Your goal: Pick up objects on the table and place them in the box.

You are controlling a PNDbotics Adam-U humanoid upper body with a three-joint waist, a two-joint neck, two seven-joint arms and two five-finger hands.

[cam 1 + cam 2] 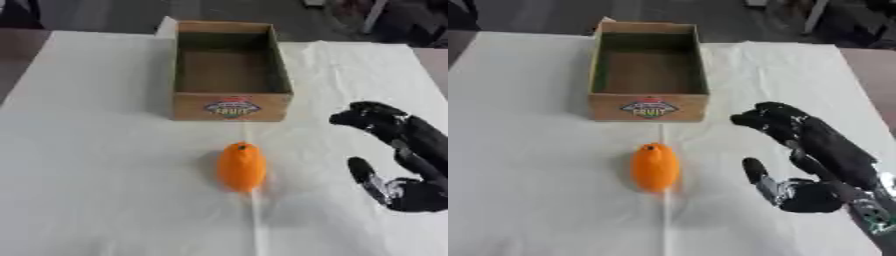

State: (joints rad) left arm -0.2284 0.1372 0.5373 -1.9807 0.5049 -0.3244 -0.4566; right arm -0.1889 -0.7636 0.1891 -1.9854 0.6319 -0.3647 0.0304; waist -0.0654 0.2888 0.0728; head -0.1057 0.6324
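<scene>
One object: an orange fruit (241, 166) lying on the white tablecloth (105, 165), near the box's 6 o'clock.
Box: wooden box (231, 106), open-topped.
Right hand: right hand (811, 150) at the fruit's 3 o'clock, apart from it, fingers spread, grasping nothing.

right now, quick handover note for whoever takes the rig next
Right robot hand: open, holding nothing, to the right of the orange fruit, not touching it.
Left robot hand: not in view.
Orange fruit: on the white cloth, just in front of the box.
Box: upright, nothing visible inside.
Done: nothing placed yet.
Left: grasp the fruit and put it in the box.
</scene>
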